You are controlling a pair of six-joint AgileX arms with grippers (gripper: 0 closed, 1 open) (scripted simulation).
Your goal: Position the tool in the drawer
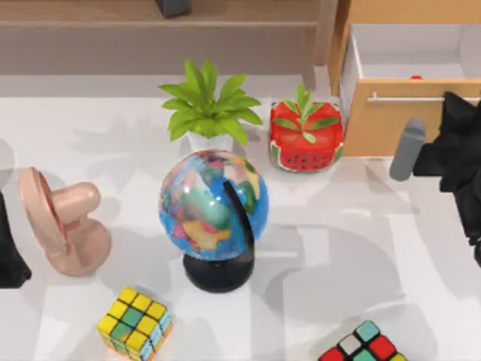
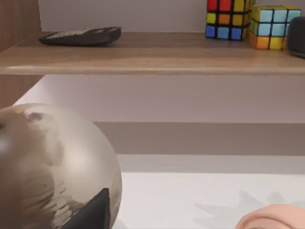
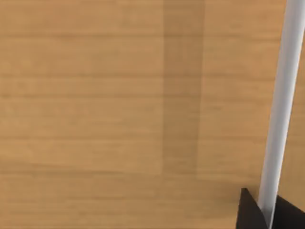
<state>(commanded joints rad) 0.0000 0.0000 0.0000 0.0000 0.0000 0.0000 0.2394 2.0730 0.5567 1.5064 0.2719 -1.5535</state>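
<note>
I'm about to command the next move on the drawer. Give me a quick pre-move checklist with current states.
1. Stapler inside the drawer: ok, a red sliver shows just behind the front panel.
2. Drawer pulled out: ok, its white interior is exposed.
3. Right hand on the handle: ok, in the right wrist view the bar runs between its jaws, which abut both sides.
4. Watermelon pot apart from the drawer's front corner: cannot tell, they sit very close in the top view.
5. Left arm out of the way: ok, parked at the table's left edge.
</note>
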